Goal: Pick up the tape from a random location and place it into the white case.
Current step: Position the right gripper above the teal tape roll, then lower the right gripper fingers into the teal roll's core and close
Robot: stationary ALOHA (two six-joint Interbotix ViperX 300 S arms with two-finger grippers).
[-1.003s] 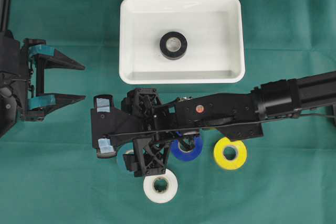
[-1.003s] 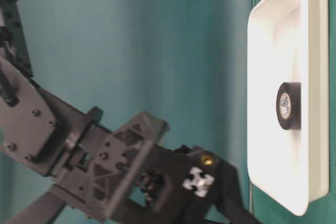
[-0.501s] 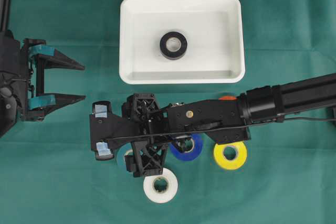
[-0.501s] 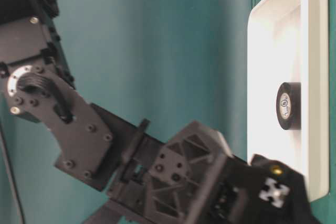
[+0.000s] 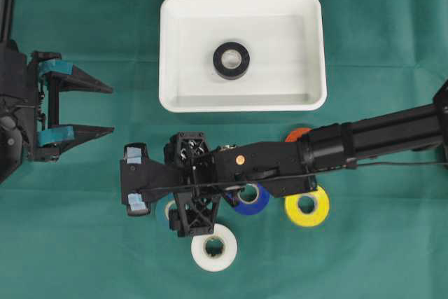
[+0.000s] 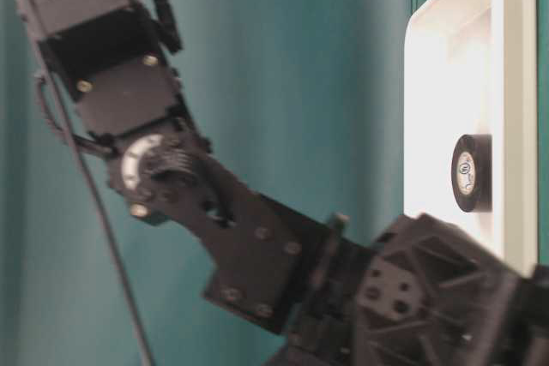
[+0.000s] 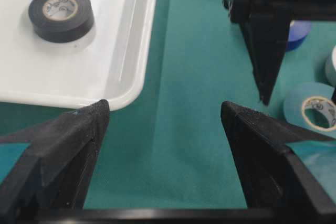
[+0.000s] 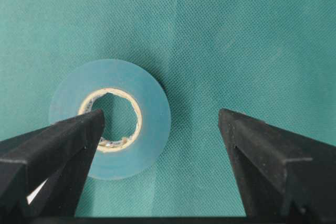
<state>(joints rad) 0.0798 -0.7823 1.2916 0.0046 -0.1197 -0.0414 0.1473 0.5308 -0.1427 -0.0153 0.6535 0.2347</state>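
My right claw [image 8: 160, 169] is wide and holds nothing above the light blue tape [image 8: 110, 118] on the counter; I should shift toward the front until both fingers straddle it, then lower.

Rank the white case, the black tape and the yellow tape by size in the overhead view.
1. white case, by far the largest.
2. yellow tape.
3. black tape, only slightly smaller than the yellow.
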